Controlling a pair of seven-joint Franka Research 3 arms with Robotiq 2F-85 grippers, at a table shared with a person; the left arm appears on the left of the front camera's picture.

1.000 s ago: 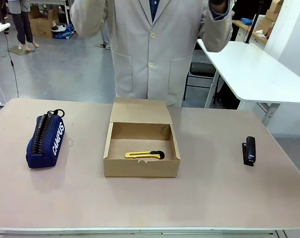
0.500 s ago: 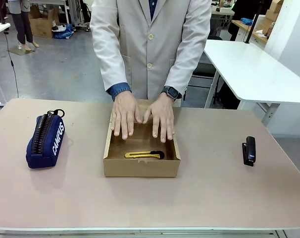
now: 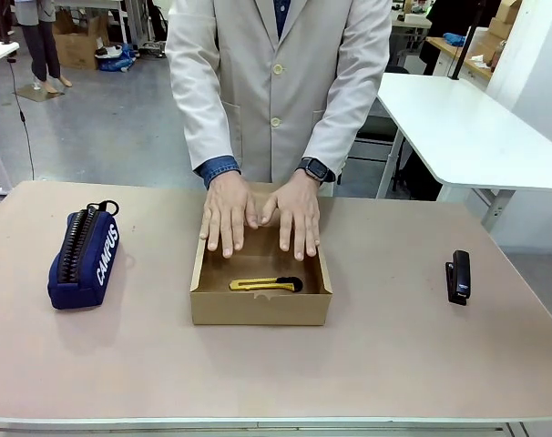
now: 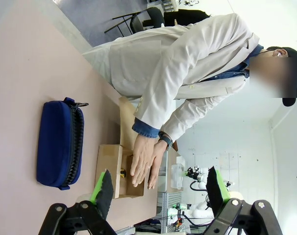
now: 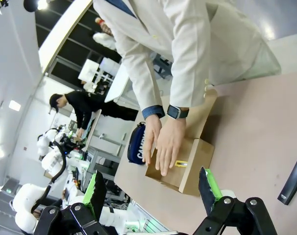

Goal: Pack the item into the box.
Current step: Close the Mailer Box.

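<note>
Low in both wrist views: the left gripper and the right gripper are hanging wide open, holding nothing, well back from the box.
Middle of the front view: the box is sitting on the table with its top open.
Inside the box: the yellow knife is lying flat near the front wall, so it is already packed.
Left and right sides: the pencil case and the stapler are lying well apart from the box.
Far edge of the box: one hand and the hand with the watch are held palms down, side by side, over the open box.
Step now: the hands are being held still, and the lid stays back.
Closing the lid well: both hands should be pushing evenly, bringing the flap down flat over the knife, with the grippers hanging clear of its path.
</note>
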